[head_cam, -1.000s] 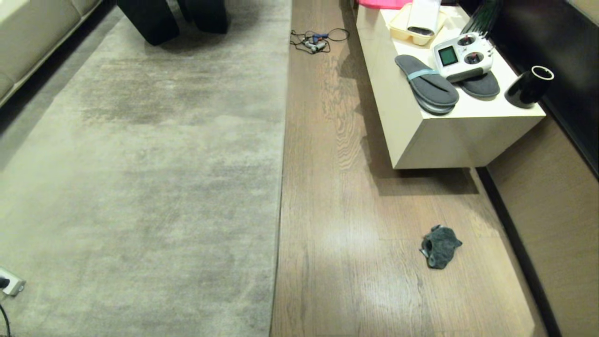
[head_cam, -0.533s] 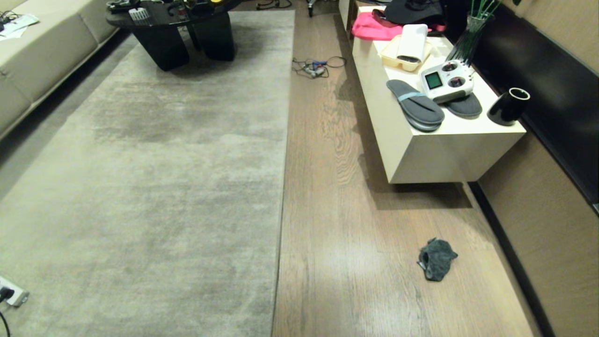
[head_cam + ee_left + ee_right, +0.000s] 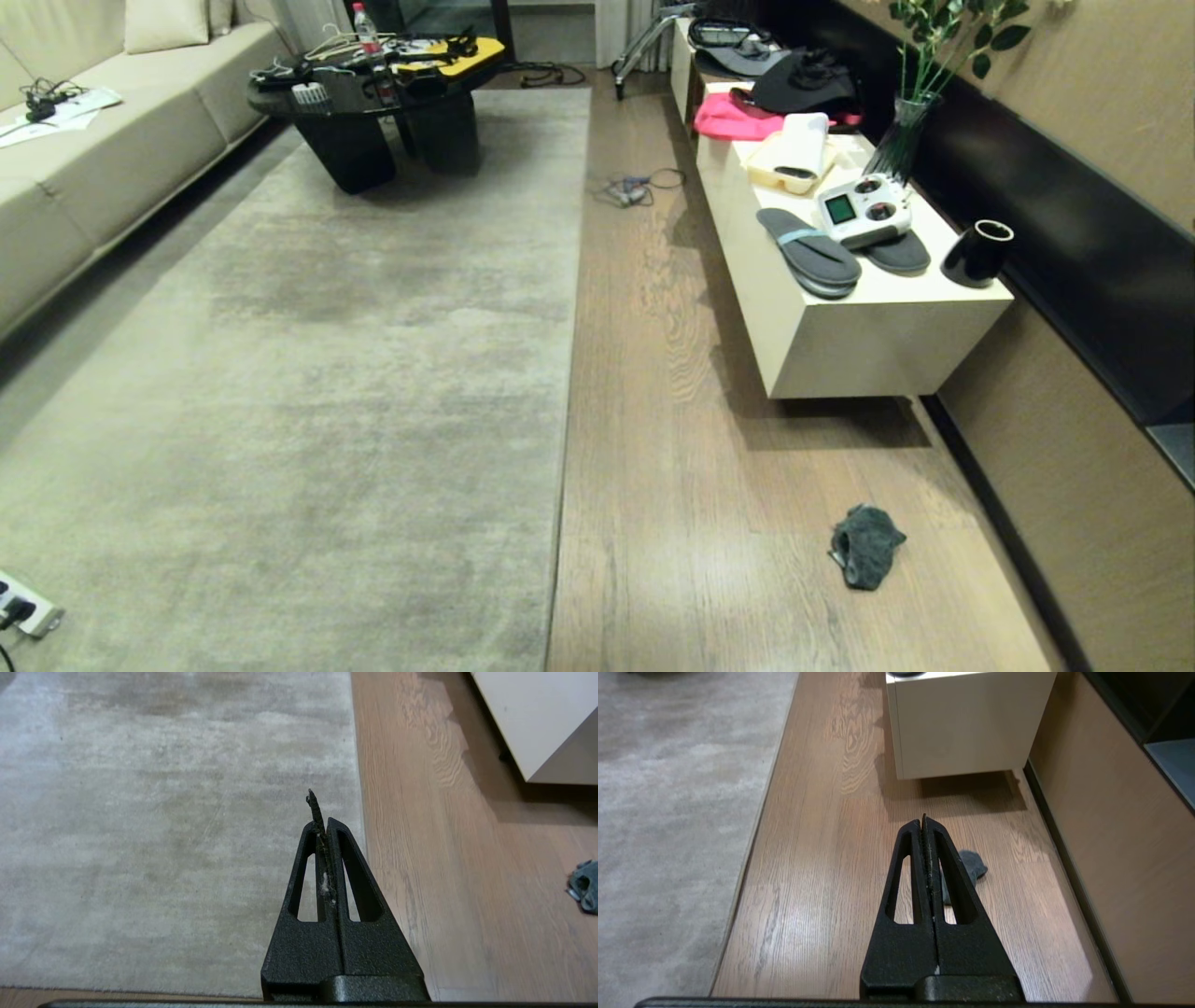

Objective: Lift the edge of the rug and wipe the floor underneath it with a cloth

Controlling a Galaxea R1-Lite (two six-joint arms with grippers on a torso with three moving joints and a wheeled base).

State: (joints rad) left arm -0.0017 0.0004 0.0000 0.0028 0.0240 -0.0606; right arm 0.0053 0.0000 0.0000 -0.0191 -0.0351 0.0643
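A large pale grey-beige rug [image 3: 308,373] lies flat, and its straight rug edge [image 3: 566,373] runs up the middle of the head view beside the wood-plank floor [image 3: 672,504]. A small crumpled dark grey cloth [image 3: 866,545] lies on the floor near the right wall. Neither arm shows in the head view. My left gripper [image 3: 323,823] is shut and empty, hanging above the rug close to its edge [image 3: 357,788], with the cloth [image 3: 584,884] far off to one side. My right gripper [image 3: 923,821] is shut and empty above the floor, partly covering the cloth [image 3: 971,863].
A cream low cabinet [image 3: 840,345] along the right wall carries slippers [image 3: 808,250], a remote controller [image 3: 864,211], a black cup [image 3: 977,252] and pink and black garments. A cable bundle [image 3: 630,189] lies on the floor. A black coffee table [image 3: 383,103], sofa [image 3: 103,159] and power strip [image 3: 23,611] border the rug.
The head camera has tilted upward, so the whole scene slid down and the far room, coffee table and sofa came into view. Rug, cloth and cabinet have not moved.
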